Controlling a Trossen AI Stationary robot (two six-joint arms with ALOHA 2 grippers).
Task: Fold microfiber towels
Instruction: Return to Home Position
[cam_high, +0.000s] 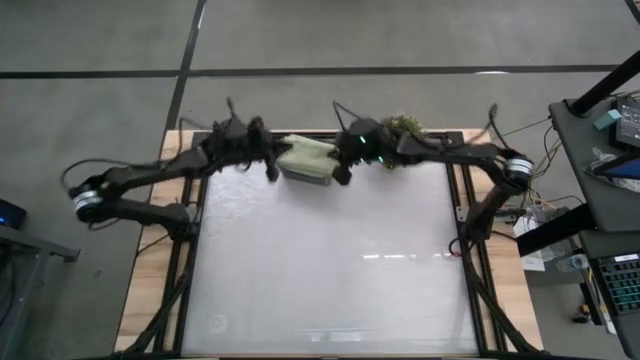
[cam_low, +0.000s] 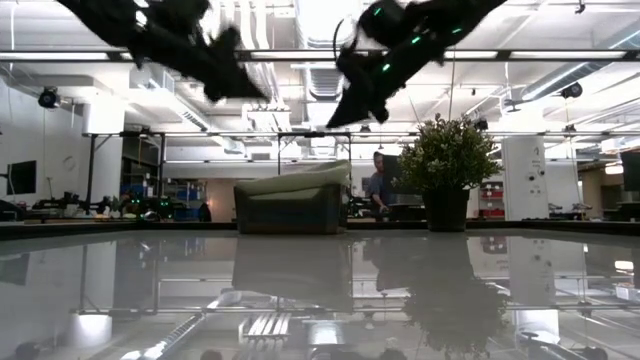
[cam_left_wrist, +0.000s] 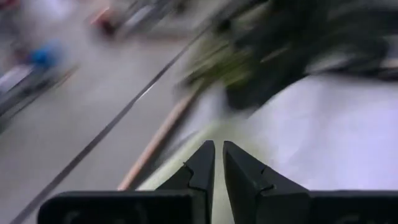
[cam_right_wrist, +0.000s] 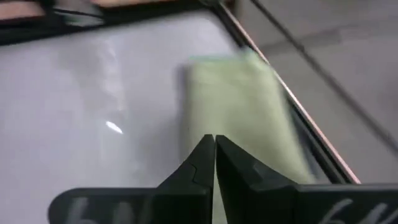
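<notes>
A folded sage-green microfiber towel (cam_high: 306, 155) lies flat on top of a small dark grey tray (cam_high: 312, 178) at the middle of the table's far edge; it shows too in the low view (cam_low: 296, 180) and the right wrist view (cam_right_wrist: 239, 102). My left gripper (cam_high: 271, 172) hangs shut in the air just left of the tray, well above the table (cam_low: 248, 92). My right gripper (cam_high: 343, 176) hangs shut just right of the tray, also raised (cam_low: 338, 119), its tips (cam_right_wrist: 214, 142) pointing toward the towel. Neither holds anything.
A bushy green potted plant (cam_high: 405, 125) stands at the far edge, right of the tray, under my right arm. The white tabletop (cam_high: 330, 270) stretches toward the near edge. A person (cam_low: 378, 185) shows in the room behind the table.
</notes>
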